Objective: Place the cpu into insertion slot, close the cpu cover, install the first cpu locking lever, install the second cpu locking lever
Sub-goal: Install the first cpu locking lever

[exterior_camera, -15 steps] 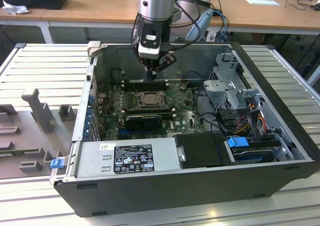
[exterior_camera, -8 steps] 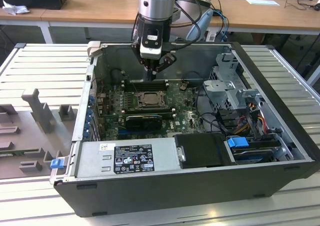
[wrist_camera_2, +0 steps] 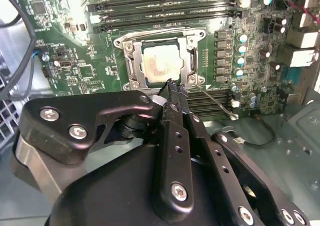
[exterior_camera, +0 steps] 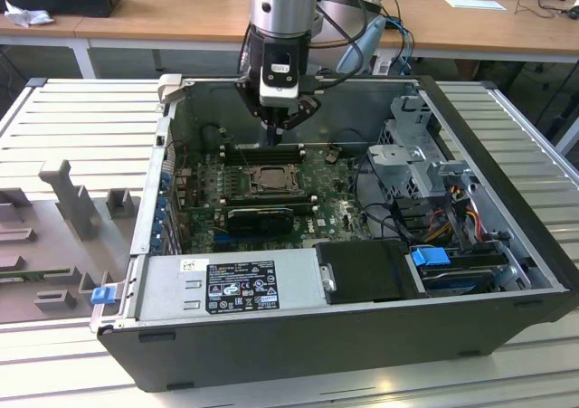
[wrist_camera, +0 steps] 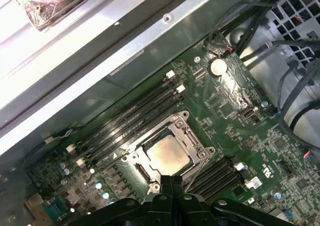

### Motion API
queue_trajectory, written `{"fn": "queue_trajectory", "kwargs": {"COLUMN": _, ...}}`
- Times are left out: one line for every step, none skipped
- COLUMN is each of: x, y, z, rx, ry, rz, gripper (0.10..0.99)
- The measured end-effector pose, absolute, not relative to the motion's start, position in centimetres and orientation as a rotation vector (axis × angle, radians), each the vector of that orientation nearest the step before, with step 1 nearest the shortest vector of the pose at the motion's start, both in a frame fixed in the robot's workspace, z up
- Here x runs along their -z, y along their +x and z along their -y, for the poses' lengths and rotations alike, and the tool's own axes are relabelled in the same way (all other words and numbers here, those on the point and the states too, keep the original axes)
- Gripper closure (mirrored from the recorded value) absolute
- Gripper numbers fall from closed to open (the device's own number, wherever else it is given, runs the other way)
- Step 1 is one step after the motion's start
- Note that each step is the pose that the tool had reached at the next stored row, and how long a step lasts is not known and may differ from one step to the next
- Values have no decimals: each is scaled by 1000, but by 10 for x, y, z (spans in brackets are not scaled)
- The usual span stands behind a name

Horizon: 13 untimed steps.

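Beige cpu beneath cpu cover, closed claw masking cover's near edge

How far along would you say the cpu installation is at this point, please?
Done, it seems: the cpu sits in the insertion slot and the cpu cover lies flat over it. In hand: the shut claw has its tip at the socket's edge. Left: one thin locking lever juts out loose; the other's state I cannot tell.
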State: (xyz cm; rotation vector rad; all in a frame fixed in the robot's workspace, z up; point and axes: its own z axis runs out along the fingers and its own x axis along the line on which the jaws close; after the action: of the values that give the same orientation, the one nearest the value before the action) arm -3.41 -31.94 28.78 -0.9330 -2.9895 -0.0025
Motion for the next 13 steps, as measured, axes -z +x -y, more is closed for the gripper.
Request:
{"fn": "queue_trajectory", "kwargs": {"x": -288, "y": -34, "z": 319, "rx": 2, "ry": -914, "rz": 2995, "gripper": 980}}
{"fn": "queue_trajectory", "kwargs": {"x": -288, "y": -34, "z": 319, "rx": 2, "ry": -896, "rz": 3001, "gripper": 980}}
{"fn": "queue_trajectory", "kwargs": {"x": -288, "y": -34, "z": 320, "rx": 2, "ry": -879, "rz": 3006, "gripper": 980}}
{"fn": "queue_trajectory", "kwargs": {"x": -287, "y": -35, "z": 321, "rx": 2, "ry": -871, "rz": 3008, "gripper": 980}}
{"fn": "queue_trajectory", "kwargs": {"x": -287, "y": -35, "z": 321, "rx": 2, "ry": -857, "rz": 3012, "gripper": 980}}
{"fn": "queue_trajectory", "kwargs": {"x": -287, "y": -35, "z": 321, "rx": 2, "ry": -847, "rz": 3015, "gripper": 980}}
{"fn": "queue_trajectory", "kwargs": {"x": -287, "y": -35, "z": 321, "rx": 2, "ry": -836, "rz": 3018, "gripper": 980}}
{"fn": "queue_trajectory", "kwargs": {"x": -287, "y": -36, "z": 321, "rx": 2, "ry": -815, "rz": 3024, "gripper": 980}}
{"fn": "queue_trajectory", "kwargs": {"x": -287, "y": -36, "z": 321, "rx": 2, "ry": -796, "rz": 3029, "gripper": 980}}
{"fn": "queue_trajectory", "kwargs": {"x": -287, "y": -36, "z": 321, "rx": 2, "ry": -784, "rz": 3032, "gripper": 980}}
{"fn": "queue_trajectory", "kwargs": {"x": -287, "y": -36, "z": 321, "rx": 2, "ry": -774, "rz": 3035, "gripper": 980}}
{"fn": "queue_trajectory", "kwargs": {"x": -287, "y": -36, "z": 321, "rx": 2, "ry": -762, "rz": 3038, "gripper": 980}}
{"fn": "queue_trajectory", "kwargs": {"x": -287, "y": -36, "z": 321, "rx": 2, "ry": -752, "rz": 3041, "gripper": 980}}
